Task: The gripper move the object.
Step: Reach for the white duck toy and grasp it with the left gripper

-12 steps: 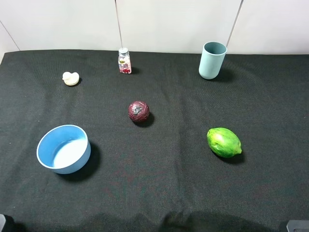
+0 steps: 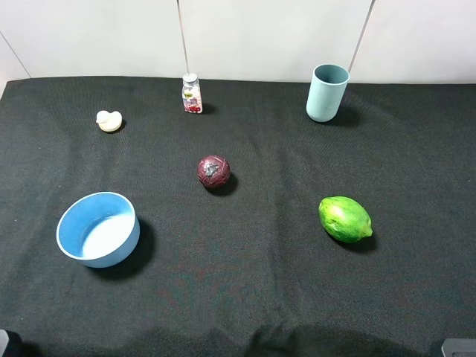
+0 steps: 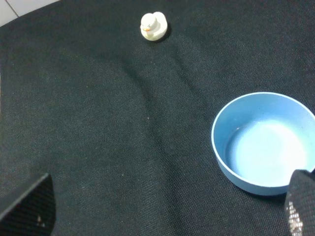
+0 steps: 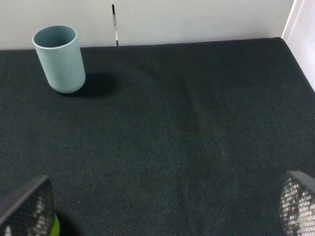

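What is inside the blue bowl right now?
Nothing shows inside the blue bowl: both views show only its bare pale floor. Its near inner wall is hidden behind the rim. The duck toy sits well apart from it.

Table [image 2: 245,297]: fills nearly the whole high view and is covered edge to edge.
Cloth [image 2: 416,171]: black, matte; the wrist views show a fine woven grain.
Creases [image 3: 147,98]: a few shallow folds run across the fabric, which otherwise lies flat.
Wall [image 2: 268,37]: white and plain, rising straight from the table's far edge.
Seams [image 2: 181,37]: thin dark lines split the wall into panels, one near-vertical and others slanted.
Pale strip [image 4: 300,34]: a light surface beyond the cloth's side edge in the right wrist view; what it is cannot be told.
Light: even and diffuse, from above. Shadows are soft and short, with no glare on the fabric.
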Action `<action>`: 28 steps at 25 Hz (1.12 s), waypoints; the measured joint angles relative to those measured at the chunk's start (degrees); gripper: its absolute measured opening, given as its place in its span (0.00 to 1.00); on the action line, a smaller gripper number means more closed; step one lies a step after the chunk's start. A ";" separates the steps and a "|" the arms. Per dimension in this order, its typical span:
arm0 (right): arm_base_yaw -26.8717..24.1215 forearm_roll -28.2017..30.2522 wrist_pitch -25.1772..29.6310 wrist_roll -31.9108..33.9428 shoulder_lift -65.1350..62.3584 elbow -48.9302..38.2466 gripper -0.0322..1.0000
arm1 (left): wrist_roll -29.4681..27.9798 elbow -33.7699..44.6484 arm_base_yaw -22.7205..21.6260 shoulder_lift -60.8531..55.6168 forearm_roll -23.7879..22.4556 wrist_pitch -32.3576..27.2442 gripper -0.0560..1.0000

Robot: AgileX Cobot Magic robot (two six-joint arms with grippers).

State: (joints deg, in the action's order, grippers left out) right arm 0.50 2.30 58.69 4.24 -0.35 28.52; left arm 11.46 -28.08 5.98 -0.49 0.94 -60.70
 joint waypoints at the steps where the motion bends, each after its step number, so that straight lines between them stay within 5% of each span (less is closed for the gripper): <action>1: 0.00 0.00 0.00 0.00 0.00 0.00 0.70 | 0.00 0.00 0.00 0.00 0.00 0.00 0.99; 28: 0.00 0.00 0.00 0.00 0.00 0.00 0.70 | -2.57 -2.38 0.00 2.19 -0.13 0.05 0.96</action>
State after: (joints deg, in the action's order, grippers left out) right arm 0.50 2.30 58.69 4.24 -0.35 28.52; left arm 8.89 -30.46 5.98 1.69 0.81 -60.66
